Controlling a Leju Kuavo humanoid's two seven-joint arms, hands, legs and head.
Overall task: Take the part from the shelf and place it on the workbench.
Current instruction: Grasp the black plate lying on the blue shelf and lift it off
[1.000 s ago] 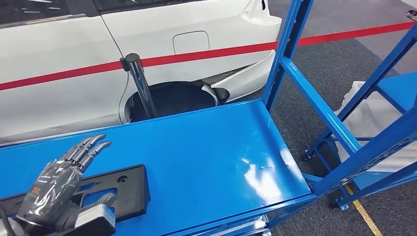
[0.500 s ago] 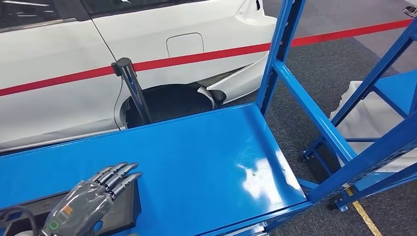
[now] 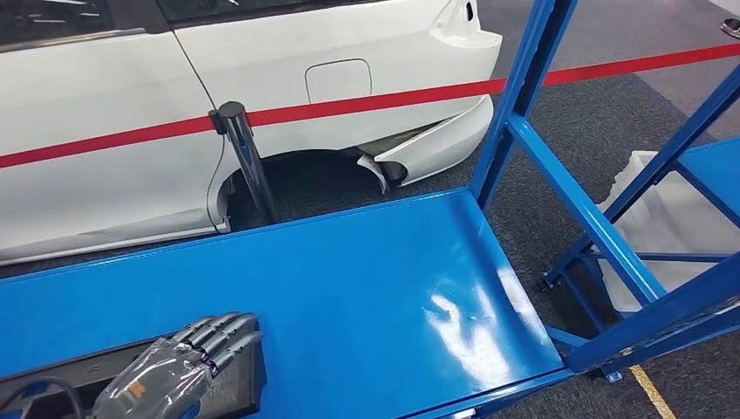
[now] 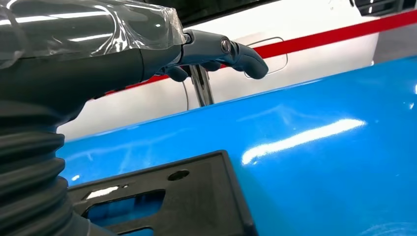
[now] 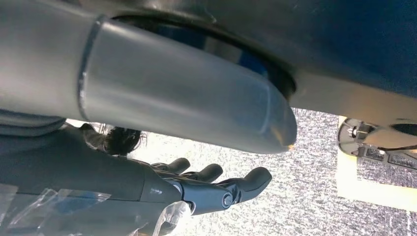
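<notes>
The left robot hand [image 3: 170, 377] hovers just above the black part [image 3: 231, 388], fingers loosely curled, holding nothing. The part lies flat on the blue shelf [image 3: 366, 279]. It should settle lower and hook an edge before lifting.

The right robot hand [image 5: 206, 189] hangs empty, fingers apart.

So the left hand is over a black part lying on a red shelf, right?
Not quite: the shelf is blue, not red, as the head view shows. The rest holds: the left hand is over the black part lying there.
</notes>
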